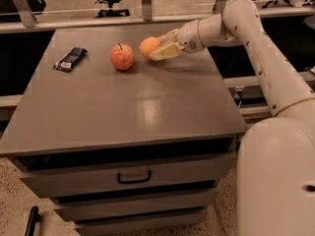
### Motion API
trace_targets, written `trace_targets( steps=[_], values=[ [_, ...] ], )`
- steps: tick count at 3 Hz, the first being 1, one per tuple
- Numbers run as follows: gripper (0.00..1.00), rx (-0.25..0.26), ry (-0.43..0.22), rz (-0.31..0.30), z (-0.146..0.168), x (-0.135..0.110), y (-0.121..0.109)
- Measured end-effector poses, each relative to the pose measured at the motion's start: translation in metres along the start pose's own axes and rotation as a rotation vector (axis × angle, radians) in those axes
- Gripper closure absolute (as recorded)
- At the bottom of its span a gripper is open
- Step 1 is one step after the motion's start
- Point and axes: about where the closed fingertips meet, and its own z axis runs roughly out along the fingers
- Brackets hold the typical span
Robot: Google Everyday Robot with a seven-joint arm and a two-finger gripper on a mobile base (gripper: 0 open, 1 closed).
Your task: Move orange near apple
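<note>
Now your gripper point(157, 47) reaches in from the right over the far part of the grey cabinet top point(138, 112), its two pale fingers point(166, 54) opening beside the orange point(147, 47). You see the orange just beside the apple point(122, 57), on its right and not touching it. A dark packet point(70, 59) lies well apart, far left.
</note>
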Motion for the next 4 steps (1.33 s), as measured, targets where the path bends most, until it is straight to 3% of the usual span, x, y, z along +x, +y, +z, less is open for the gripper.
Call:
trace_targets(
  steps=[2,3,4],
  values=[
    [0.15,-0.012,-0.001,0.001,0.0074,0.0003,0.0025],
    [0.00,-0.018,-0.001,0.001,0.0116,0.0004,0.0038],
    [0.00,-0.018,-0.001,0.001,0.0118,0.0004,0.0038]
  ],
)
